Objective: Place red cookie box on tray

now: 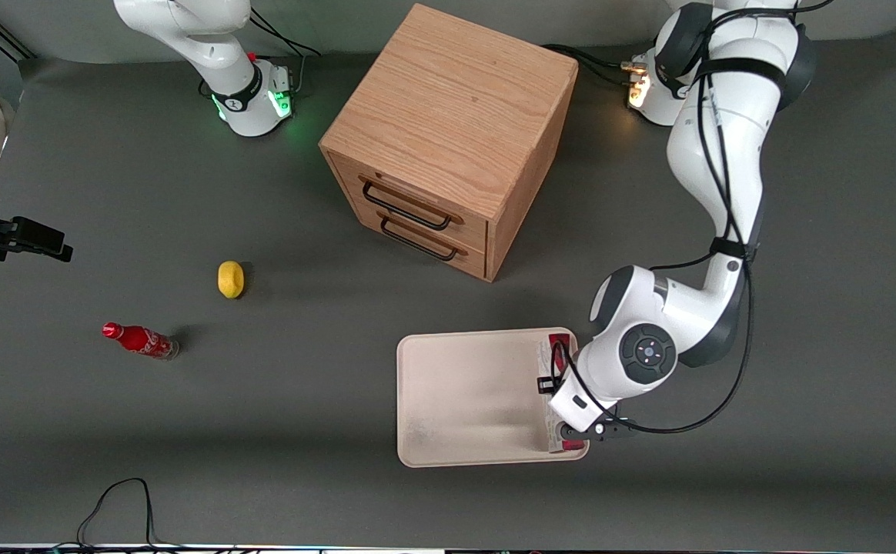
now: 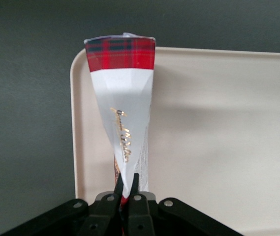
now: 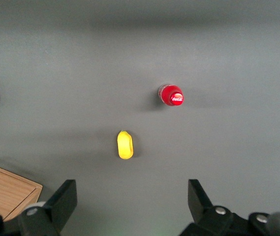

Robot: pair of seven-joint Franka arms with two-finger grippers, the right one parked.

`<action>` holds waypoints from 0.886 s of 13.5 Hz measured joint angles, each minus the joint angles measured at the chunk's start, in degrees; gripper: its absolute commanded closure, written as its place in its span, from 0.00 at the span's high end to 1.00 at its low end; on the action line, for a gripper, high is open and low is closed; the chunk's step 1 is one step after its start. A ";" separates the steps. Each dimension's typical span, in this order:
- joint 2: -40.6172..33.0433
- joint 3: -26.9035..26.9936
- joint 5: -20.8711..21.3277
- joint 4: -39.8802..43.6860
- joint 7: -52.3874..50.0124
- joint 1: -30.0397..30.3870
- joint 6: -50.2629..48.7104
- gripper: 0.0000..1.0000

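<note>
Front view: the working arm's black two-finger gripper (image 1: 571, 431) hangs low over the working-arm end of the flat cream-white rectangular tray (image 1: 463, 400), which lies on the dark grey tabletop (image 1: 263, 431) nearer the camera than the oak-coloured wooden two-drawer cabinet (image 1: 448, 138). The long slim dark-red cookie box (image 1: 549, 362) runs along the tray's short side just inside the rim, largely hidden under the wrist; whether it rests on the tray floor or hangs just above it cannot be told here. Toward the parked arm's end of the tabletop, well apart from the tray, lie a small yellow lemon-shaped object (image 1: 231, 278) and a small red soda bottle (image 1: 140, 340).

Left wrist view: the gripper (image 2: 127, 184) is closed on the middle of the cookie box (image 2: 122, 98), its fingers pinching the carton's narrow width. A white face with gold script and a red tartan band stretch away over the tray (image 2: 218, 123), parallel to its rim.

Right wrist view: the yellow object (image 3: 125, 145) and the bottle (image 3: 171, 95) show from above, with a corner of the cabinet (image 3: 7, 194).

The carton looks light, stiff-walled but crushable, with a smooth printed skin; held at one end it would probably tend to droop, so the present hold near mid-length across the narrow sides is likely steadier.
</note>
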 measured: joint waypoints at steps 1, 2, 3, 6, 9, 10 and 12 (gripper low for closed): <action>0.24 0.01 0.00 -0.64 -0.10 0.00 0.82 0.00; 0.35 0.01 0.00 -0.99 -0.17 0.00 1.29 0.00; 0.32 0.00 0.00 -1.09 -0.22 -0.01 1.46 0.00; 0.32 0.00 0.00 -1.10 -0.30 0.00 1.46 0.97; 0.13 -0.02 0.00 -0.99 -0.41 0.00 1.69 1.00; -0.06 -0.01 0.01 -0.95 -0.41 0.01 1.72 1.00; -0.94 0.17 0.09 -0.93 -0.41 0.27 1.38 1.00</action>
